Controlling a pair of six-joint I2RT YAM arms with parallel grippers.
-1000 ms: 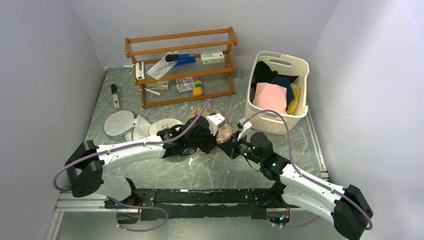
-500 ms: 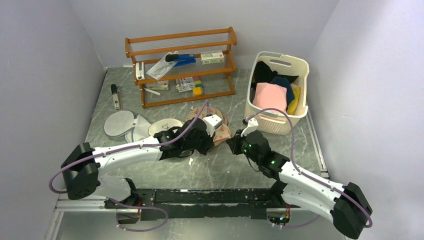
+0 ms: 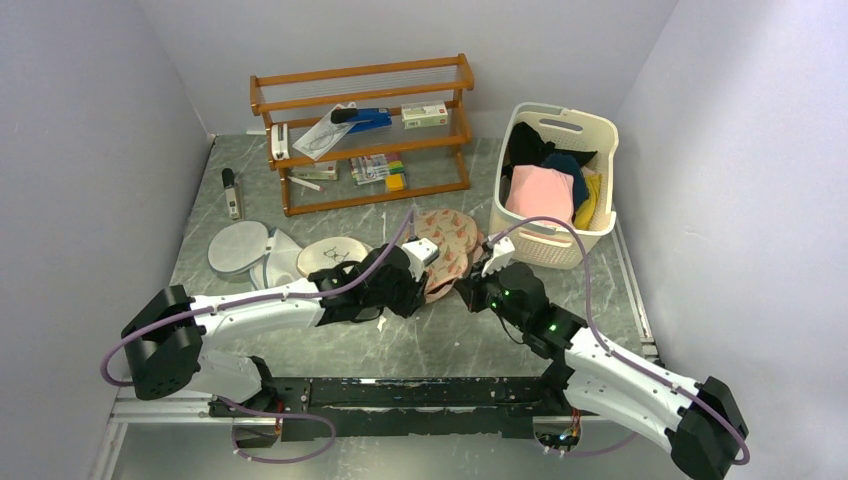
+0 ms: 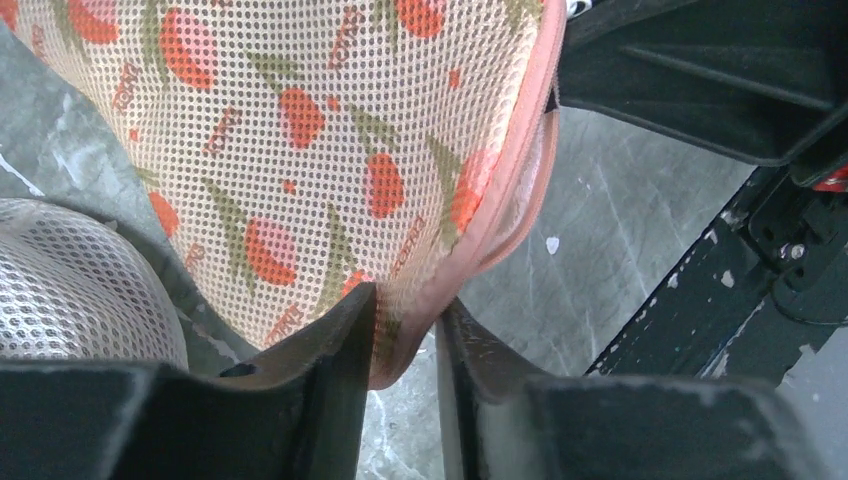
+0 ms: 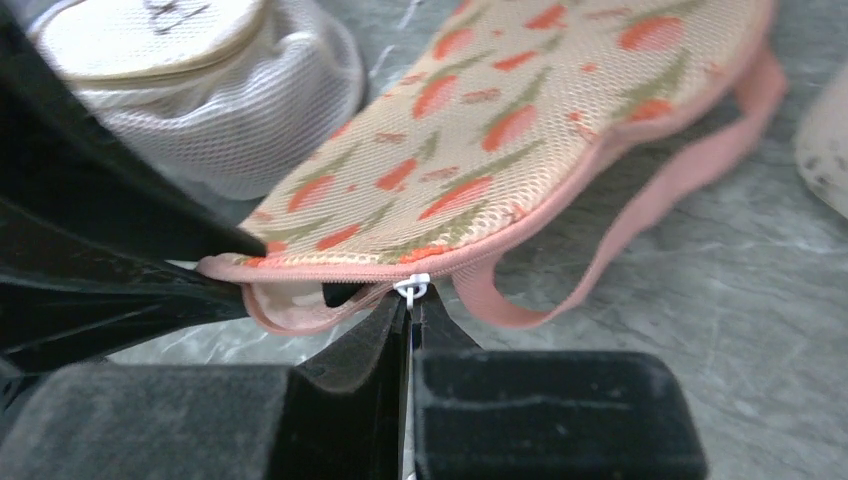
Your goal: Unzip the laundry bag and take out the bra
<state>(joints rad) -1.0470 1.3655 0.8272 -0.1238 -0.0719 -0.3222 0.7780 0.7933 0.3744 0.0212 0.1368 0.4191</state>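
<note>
Since a second ago the laundry bag (image 3: 447, 240) is lying more in the open. Then it was mostly hidden under my two wrists; now its printed lobes are spreading out on the far side of them, toward the basket (image 3: 600, 135). My left arm is sitting slightly nearer and further left than before. My left claw (image 4: 405, 320) is opening at the bag's near edge: pink trim and a fold of printed mesh are lying loosely between its two fingers, which are standing slightly apart. My right claw (image 5: 410, 305) is clenched, tips pressing together on the small white zipper pull (image 5: 411, 287) at the bag's near rim. On the side toward my left claw a short stretch of zipper is gaping and pale lining is showing through; on the other side of the pull the zipper is running closed. A pink strap (image 5: 620, 225) is looping out from the rim and lying on the table (image 3: 400, 345). The bag is resting on the grey marbled table at mid-depth, between a round white mesh bag (image 3: 330, 253) on its left and the basket on its right. Whether it is touching the mesh bag I cannot tell.
</note>
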